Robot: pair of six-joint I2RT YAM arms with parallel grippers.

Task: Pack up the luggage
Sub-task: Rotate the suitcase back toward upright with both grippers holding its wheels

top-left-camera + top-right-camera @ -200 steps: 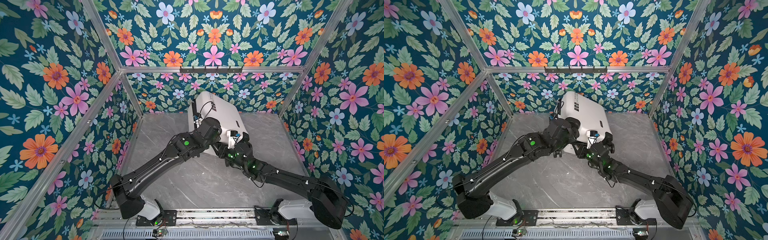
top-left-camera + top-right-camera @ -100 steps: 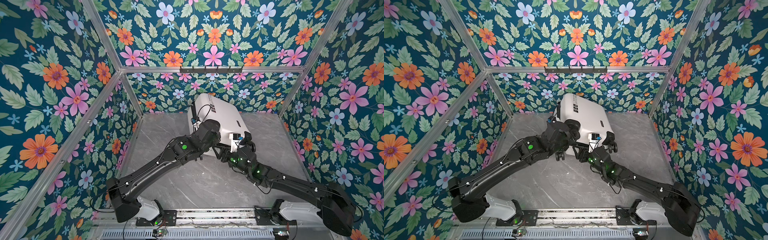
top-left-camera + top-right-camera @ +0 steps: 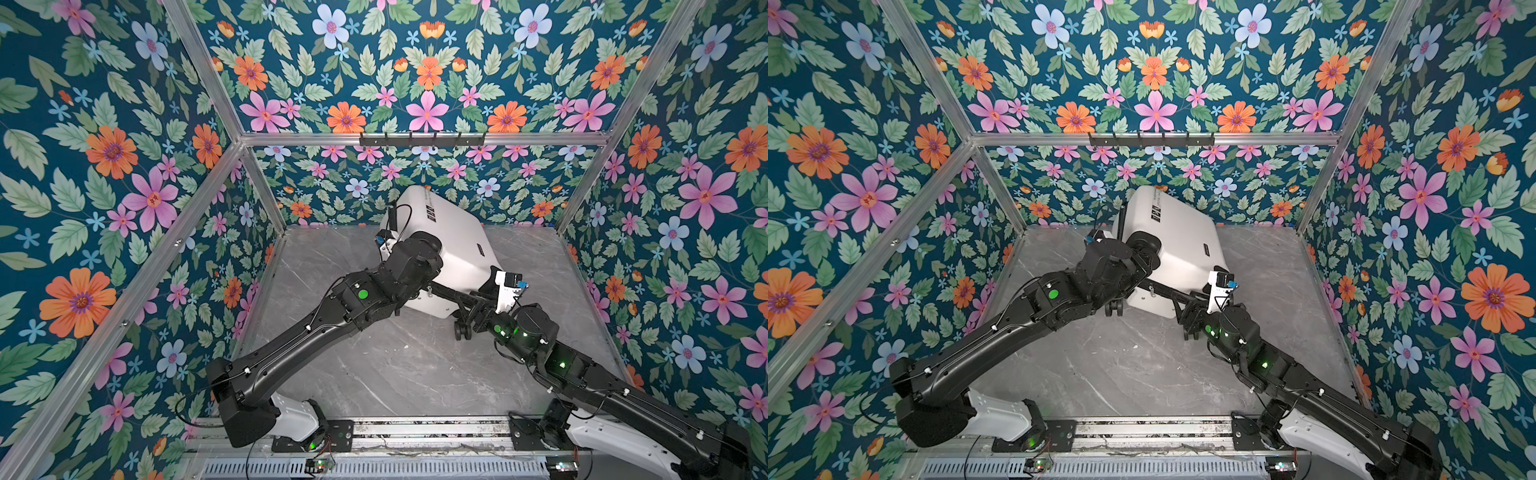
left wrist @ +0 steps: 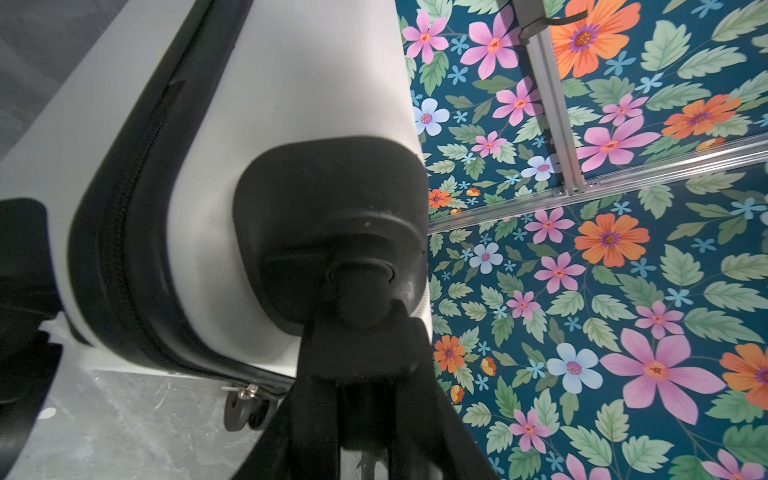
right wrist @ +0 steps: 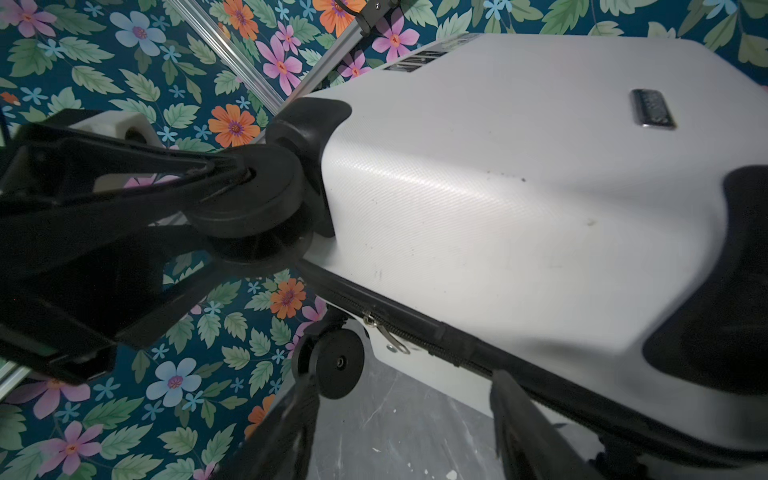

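The luggage [image 3: 449,249] tilts on the bench [image 3: 374,374], zipped shut. The left gripper [image 4: 365,345] clamps a raised wheel [image 5: 257,199], apparently to steady it. The right gripper [image 5: 407,436] gapes open near the zipper [image 5: 415,328].

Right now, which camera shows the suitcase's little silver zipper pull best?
The right wrist view: the small silver metal zipper pull hangs close and sharp on the white hard-shell suitcase. The left wrist view shows it smaller; both top views show only a tiny glint.
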